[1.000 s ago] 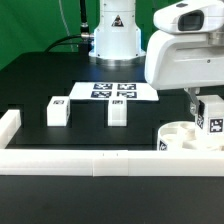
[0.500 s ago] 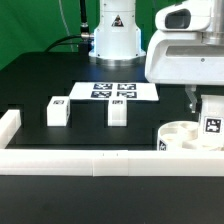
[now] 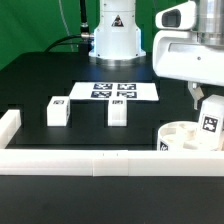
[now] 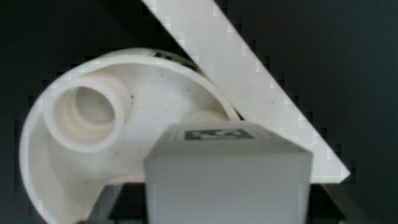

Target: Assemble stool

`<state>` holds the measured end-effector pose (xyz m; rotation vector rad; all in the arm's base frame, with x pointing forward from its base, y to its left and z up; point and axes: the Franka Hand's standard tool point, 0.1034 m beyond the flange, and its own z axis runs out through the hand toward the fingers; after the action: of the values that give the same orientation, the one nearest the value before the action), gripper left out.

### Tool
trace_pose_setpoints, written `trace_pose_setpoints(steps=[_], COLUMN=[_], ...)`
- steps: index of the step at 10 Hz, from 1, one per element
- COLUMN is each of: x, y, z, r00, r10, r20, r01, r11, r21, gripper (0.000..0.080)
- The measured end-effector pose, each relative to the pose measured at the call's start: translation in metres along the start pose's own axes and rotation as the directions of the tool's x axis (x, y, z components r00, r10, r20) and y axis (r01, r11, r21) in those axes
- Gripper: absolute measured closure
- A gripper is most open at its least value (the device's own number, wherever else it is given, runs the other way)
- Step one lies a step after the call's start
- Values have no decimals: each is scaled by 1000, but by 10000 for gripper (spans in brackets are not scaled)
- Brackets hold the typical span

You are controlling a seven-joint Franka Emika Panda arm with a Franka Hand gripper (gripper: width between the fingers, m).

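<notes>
The round white seat (image 3: 190, 137) lies at the exterior view's right, against the front rail, sockets up. My gripper (image 3: 209, 113) is shut on a white block leg (image 3: 211, 125) with a tag and holds it tilted in the seat's right side. In the wrist view the leg (image 4: 231, 170) fills the foreground between the dark fingers (image 4: 118, 203), with the seat (image 4: 111, 110) and one socket (image 4: 86, 108) beneath it. Two more tagged legs stand on the table, one (image 3: 57, 109) at the left and one (image 3: 117, 109) in the middle.
A long white border rail (image 3: 95, 161) runs along the front, with a short rail (image 3: 9, 126) at the left. The marker board (image 3: 113, 91) lies behind the legs. The robot base (image 3: 113, 35) stands at the back. A rail also crosses the wrist view (image 4: 214, 50).
My gripper with the leg has shifted toward the exterior view's right and the leg has tilted more in the seat. The other legs and the seat have not moved.
</notes>
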<state>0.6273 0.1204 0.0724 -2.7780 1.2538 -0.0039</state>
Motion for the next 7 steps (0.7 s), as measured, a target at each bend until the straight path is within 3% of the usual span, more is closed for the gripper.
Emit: trace_pose_setpoints(steps=[1,7], x=[-1,-4], y=[0,-3], z=[0,1], r00=[991,893], r10=[134,447], r20=[17,41], r01=[-134,-448], r11=[991,894], r21=[17,17], gripper=[462,462])
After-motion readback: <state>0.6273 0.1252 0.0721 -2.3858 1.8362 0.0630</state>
